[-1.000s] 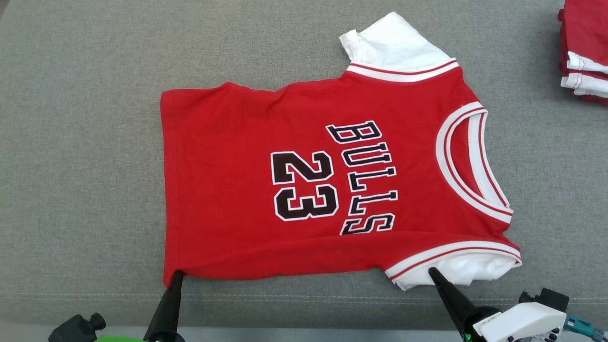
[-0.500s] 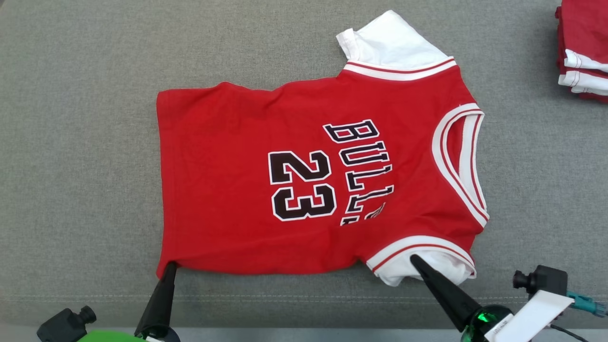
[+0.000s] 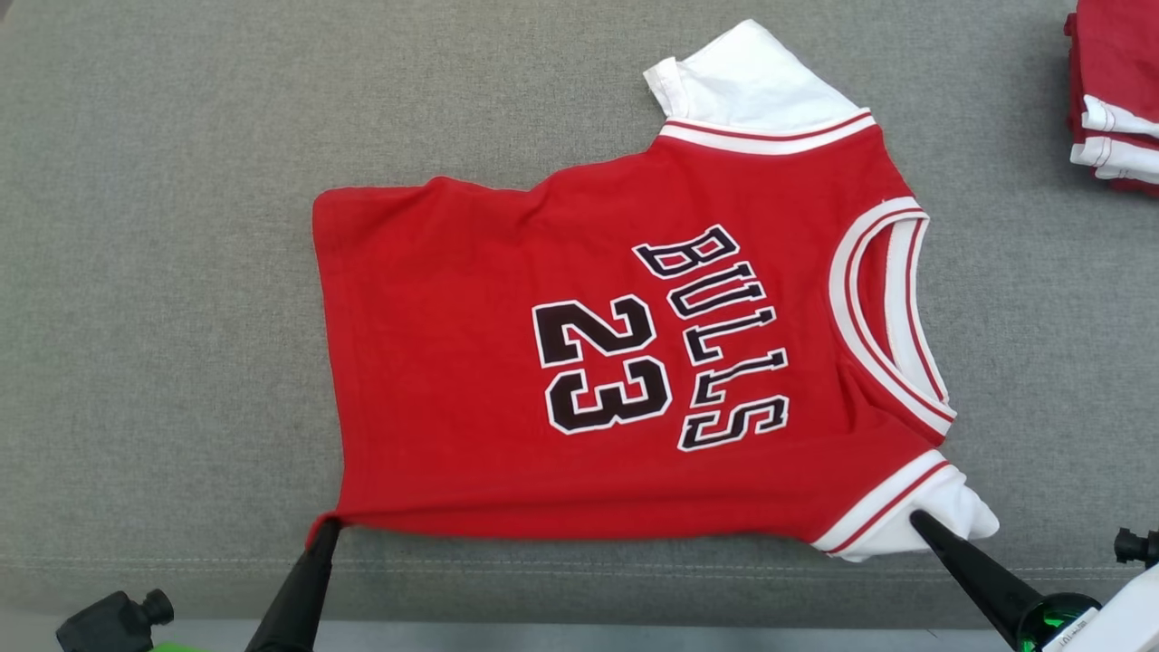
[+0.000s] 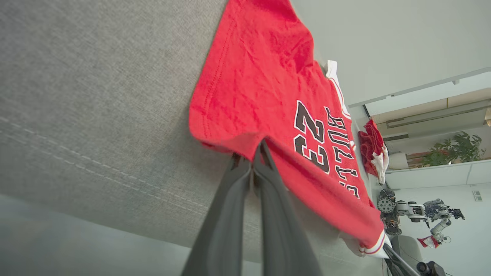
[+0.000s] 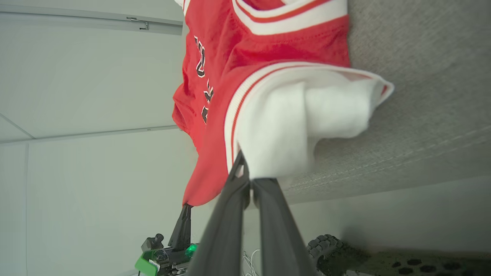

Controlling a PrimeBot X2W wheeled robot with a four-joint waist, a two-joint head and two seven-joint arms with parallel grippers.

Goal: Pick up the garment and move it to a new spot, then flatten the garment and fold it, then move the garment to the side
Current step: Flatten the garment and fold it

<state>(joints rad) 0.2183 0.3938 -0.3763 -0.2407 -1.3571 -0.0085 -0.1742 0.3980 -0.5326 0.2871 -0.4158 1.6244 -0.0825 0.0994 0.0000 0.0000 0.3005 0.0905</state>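
Note:
The garment (image 3: 507, 362) is a red jersey with white sleeves and black "BULLS 23" lettering, spread on the grey padded table (image 3: 163, 272) with its neck to the right. My left gripper (image 3: 328, 525) is shut on its near hem corner; in the left wrist view the garment (image 4: 261, 88) folds over the closed fingertips of the left gripper (image 4: 257, 147). My right gripper (image 3: 916, 518) is shut on the near white sleeve (image 3: 960, 509). The right wrist view has the right gripper (image 5: 244, 168) pinching that sleeve (image 5: 307, 119), with the near edge pulled taut between the two grips.
A stack of folded red and white garments (image 3: 1114, 100) lies at the far right edge of the table. The table's front edge (image 3: 579, 625) runs beneath both grippers. Bare grey surface lies to the left and beyond the jersey.
My right gripper has swung to the right with the sleeve, stretching the near edge straight and smoothing the lettering that had bunched. The left gripper has kept its hold on the hem corner.

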